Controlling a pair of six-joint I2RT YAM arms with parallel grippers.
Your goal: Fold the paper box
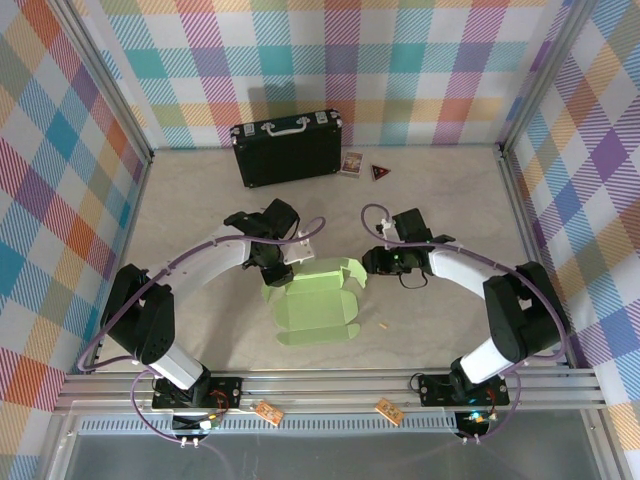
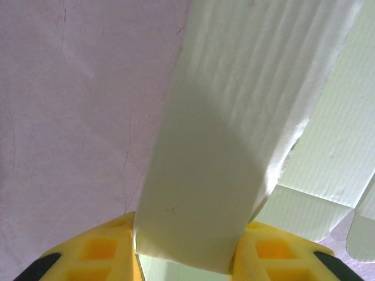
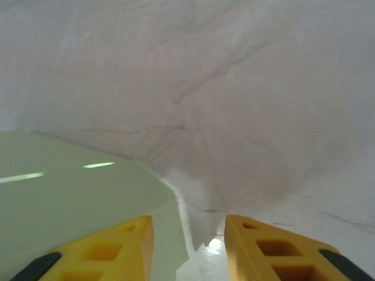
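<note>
The pale-green paper box (image 1: 318, 300) lies half-folded at the near middle of the surface (image 1: 190, 200), a left flap pinched in the left pincer (image 2: 187, 249), seemingly to steady it. The right pincer (image 3: 188, 234), spread, straddles the box's right edge, apparently ready to take that side.

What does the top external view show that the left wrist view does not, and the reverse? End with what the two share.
Top external, not left wrist: the black case at the back, the left arm, the right arm, and the whole paper box between them, some flaps raised. Left wrist, not top external: close up, the yellow fingers either side of one pale flap, with its fine ribbing. Shared: the paper box and the pale table cover.
</note>
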